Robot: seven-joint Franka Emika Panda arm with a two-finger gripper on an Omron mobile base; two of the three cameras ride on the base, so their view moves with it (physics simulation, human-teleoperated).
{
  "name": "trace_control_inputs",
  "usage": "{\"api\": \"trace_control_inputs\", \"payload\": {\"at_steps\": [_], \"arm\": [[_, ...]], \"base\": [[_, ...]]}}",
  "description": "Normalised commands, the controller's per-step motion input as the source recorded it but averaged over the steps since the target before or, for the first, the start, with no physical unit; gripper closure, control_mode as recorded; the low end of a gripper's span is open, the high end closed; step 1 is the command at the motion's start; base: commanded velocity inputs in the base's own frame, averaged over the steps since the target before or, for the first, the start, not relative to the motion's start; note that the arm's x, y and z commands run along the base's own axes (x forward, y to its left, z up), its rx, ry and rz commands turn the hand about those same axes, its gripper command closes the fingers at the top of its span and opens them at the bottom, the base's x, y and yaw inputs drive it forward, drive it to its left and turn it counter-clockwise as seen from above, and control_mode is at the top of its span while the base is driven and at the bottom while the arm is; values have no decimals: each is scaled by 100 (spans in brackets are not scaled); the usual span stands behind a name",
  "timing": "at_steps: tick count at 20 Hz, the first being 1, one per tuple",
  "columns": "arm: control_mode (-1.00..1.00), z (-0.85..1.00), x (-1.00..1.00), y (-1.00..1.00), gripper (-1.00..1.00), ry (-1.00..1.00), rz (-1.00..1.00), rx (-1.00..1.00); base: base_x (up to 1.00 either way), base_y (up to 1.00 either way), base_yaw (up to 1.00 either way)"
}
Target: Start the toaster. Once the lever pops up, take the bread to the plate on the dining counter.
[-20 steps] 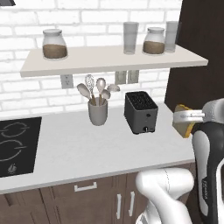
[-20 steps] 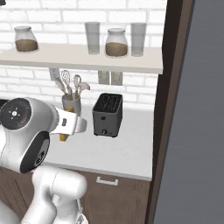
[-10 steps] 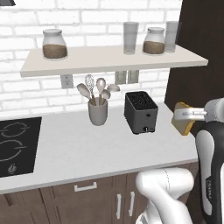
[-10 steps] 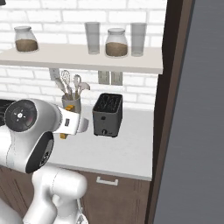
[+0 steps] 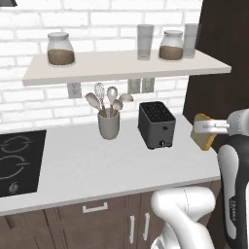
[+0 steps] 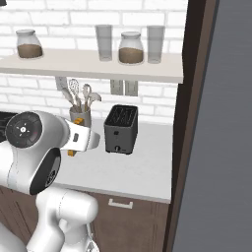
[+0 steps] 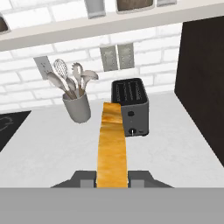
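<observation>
The black toaster (image 5: 156, 124) (image 6: 121, 129) (image 7: 130, 106) stands on the white worktop below the shelf, both slots empty. My gripper (image 5: 210, 130) (image 7: 112, 179) is shut on the bread (image 5: 202, 132) (image 7: 112, 144), a yellow-tan slice held on edge. It hovers in front of the toaster, slightly to its left. In the right base view a small orange corner of the bread (image 6: 72, 152) peeks out under my arm. The plate and the dining counter are out of view.
A grey utensil cup (image 5: 108, 124) stands left of the toaster and a black hob (image 5: 19, 163) lies at the far left. The shelf (image 5: 121, 65) carries jars and glasses. A dark tall cabinet side (image 5: 219, 63) closes off the worktop on the right.
The arm has shifted only slightly. The bread stays gripped at nearly the same spot, in front of the toaster.
</observation>
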Motion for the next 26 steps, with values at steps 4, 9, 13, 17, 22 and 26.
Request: {"api": "trace_control_inputs", "payload": {"at_steps": [4, 9, 13, 17, 22, 26], "arm": [[100, 0, 0, 0, 100, 0, 0, 0], [100, 0, 0, 0, 100, 0, 0, 0], [100, 0, 0, 0, 100, 0, 0, 0], [100, 0, 0, 0, 100, 0, 0, 0], [100, 0, 0, 0, 100, 0, 0, 0], [100, 0, 0, 0, 100, 0, 0, 0]], "base": [[-14, 0, 0], [-61, 5, 9], [-37, 27, 41], [-39, 45, 81], [-21, 0, 100], [-16, 0, 100]]}}
